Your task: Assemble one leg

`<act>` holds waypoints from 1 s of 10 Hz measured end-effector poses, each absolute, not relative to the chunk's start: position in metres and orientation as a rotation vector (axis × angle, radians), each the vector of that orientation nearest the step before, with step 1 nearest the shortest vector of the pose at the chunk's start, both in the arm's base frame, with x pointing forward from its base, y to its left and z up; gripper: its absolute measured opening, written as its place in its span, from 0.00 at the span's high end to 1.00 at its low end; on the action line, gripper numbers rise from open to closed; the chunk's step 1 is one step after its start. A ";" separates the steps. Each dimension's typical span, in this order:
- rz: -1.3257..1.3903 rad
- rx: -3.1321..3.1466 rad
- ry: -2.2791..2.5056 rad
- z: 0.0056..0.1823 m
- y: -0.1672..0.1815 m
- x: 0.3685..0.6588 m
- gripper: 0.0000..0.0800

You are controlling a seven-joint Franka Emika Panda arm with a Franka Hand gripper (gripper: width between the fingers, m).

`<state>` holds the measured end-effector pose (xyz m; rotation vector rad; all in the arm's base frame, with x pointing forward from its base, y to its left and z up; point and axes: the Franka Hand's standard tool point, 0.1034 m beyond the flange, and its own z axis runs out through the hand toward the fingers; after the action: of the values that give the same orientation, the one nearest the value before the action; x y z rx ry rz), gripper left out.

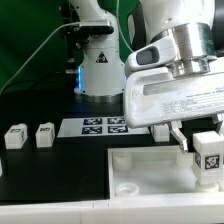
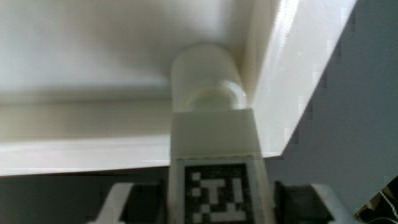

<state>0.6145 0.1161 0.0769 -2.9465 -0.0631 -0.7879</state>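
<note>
My gripper [image 1: 204, 150] is shut on a leg [image 1: 209, 153], a small white block with a black-and-white tag. It holds the leg at the exterior view's right, over the right edge of the large white tray-like part [image 1: 135, 172]. In the wrist view the leg [image 2: 215, 120] runs out from between the fingers [image 2: 132, 200], tag facing the camera. Its lower end is at the round socket in the tray's corner. Two more legs [image 1: 15, 135] [image 1: 45, 133] stand at the left. Another leg [image 1: 160, 130] stands partly hidden behind the gripper.
The marker board [image 1: 104, 126] lies flat on the black table behind the tray. A white robot base [image 1: 100, 65] with a blue light stands at the back. A green backdrop is behind it.
</note>
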 end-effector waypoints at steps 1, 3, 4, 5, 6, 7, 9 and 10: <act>-0.797 -2.946 -0.052 0.077 0.117 0.615 0.64; -0.831 -2.949 -0.055 0.077 0.117 0.616 0.64; -0.833 -2.949 -0.058 0.077 0.116 0.616 0.64; -0.832 -2.950 -0.060 0.077 0.116 0.616 0.52; -0.833 -2.950 -0.064 0.077 0.116 0.616 0.35; -0.833 -2.951 -0.068 0.077 0.116 0.616 0.24; -0.833 -2.952 -0.073 0.077 0.116 0.616 0.20; -0.833 -2.952 -0.074 0.077 0.116 0.616 0.19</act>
<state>0.6161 0.1164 0.0770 -2.9519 -0.0737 -0.8332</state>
